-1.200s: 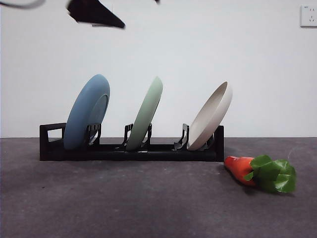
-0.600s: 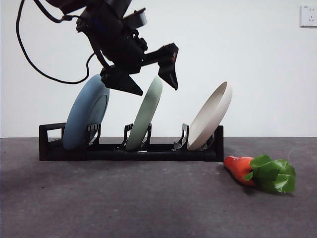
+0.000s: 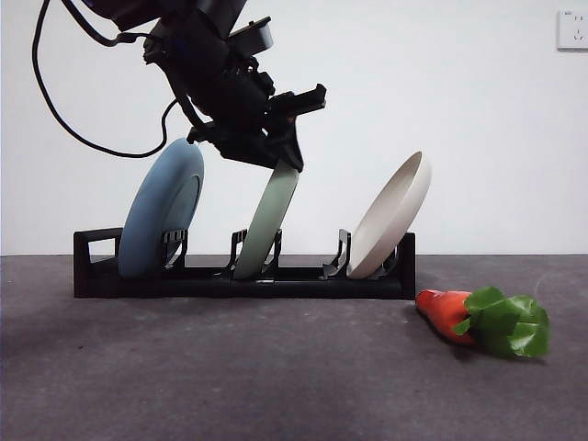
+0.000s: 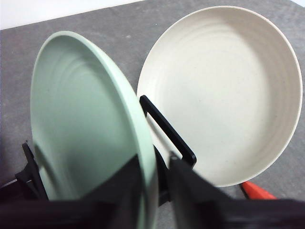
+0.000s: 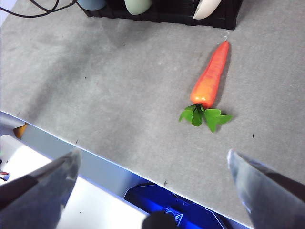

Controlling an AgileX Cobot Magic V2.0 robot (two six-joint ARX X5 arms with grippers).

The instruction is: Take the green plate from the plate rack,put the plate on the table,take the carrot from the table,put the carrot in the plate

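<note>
No brand, label or writing can be read on any of the things.

The left gripper [image 3: 280, 152] comes down from the upper left of the front view onto the top rim of the green plate [image 3: 268, 220]. In the left wrist view its jaws stand nearly closed, one on each face of the plate's rim, pressing it between them. The green plate stands tilted in the middle slot of the plate rack [image 3: 243, 276], between the light blue plate [image 3: 161, 209] at the left of the frame and the beige plate [image 3: 390, 216] at the right.

The right gripper [image 5: 152, 176] hangs well above the tabletop [image 3: 230, 367], its jaws spread wide with nothing between them. In its wrist view the carrot [image 5: 209, 78] lies flat on the tabletop, its pointed end near the rack's end. In the front view the carrot lies at the lower right of the frame, just beside the rack, leaves pointing right.
</note>
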